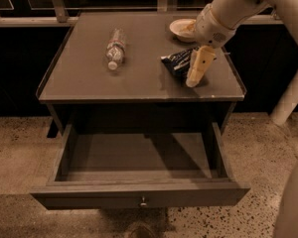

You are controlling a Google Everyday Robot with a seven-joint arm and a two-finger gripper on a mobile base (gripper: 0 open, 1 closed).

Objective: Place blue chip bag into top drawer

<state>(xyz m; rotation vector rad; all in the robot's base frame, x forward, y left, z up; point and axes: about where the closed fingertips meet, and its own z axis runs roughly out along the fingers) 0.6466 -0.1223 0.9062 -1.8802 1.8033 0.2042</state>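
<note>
You have the dark counter (139, 81) in front of you, with the top drawer (139, 198) beneath it standing fully open. The drawer's flat front panel faces you, and its small round knob (143, 201) sits at the centre.

Your arm (231, 9) comes in from the upper right. It slopes down and leftward over the back right corner of the counter, and the pale wrist housing bends so that the tool points down at the surface.

A clear plastic bottle (115, 49) lies on its side on the left half of the counter, well apart from everything else. A pale bowl (180, 29) sits near the back right edge, partly hidden behind your wrist.

The blue chip bag (174, 63) lies crumpled on the counter top, just in front of the bowl, not in the drawer.

Your pincer (194, 73) hangs tip-down at the bag's right side, overlapping its edge. The pincer is wide apart, not clamped on the foil.
</note>
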